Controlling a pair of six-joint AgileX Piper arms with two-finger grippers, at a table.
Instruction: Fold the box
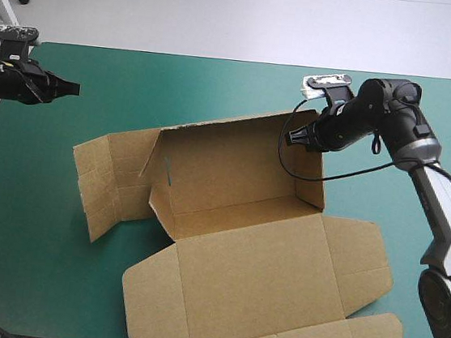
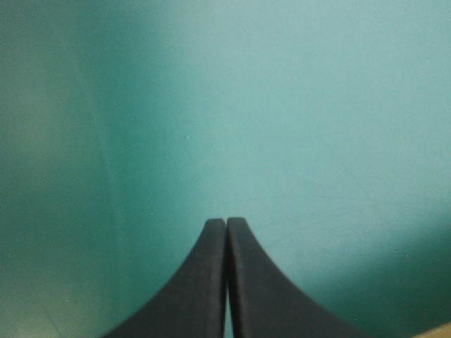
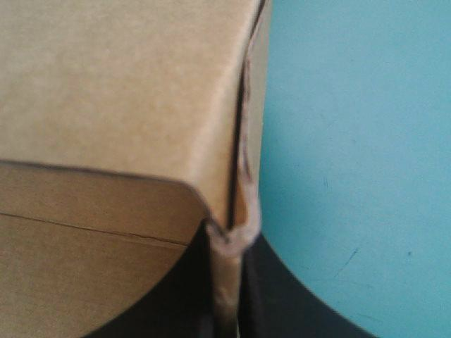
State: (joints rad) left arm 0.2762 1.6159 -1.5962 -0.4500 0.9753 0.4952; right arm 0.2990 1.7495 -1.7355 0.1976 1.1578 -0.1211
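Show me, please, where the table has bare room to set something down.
Bare: the near-left corner of the cover beside the box, and the far strip between left gripper and right gripper. Crowded: centre and near right.

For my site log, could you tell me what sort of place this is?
Probably a robot test bench: a table with a teal-green cover, a partly folded brown box on it, the right gripper shut on its raised wall, the left gripper shut over bare cover.
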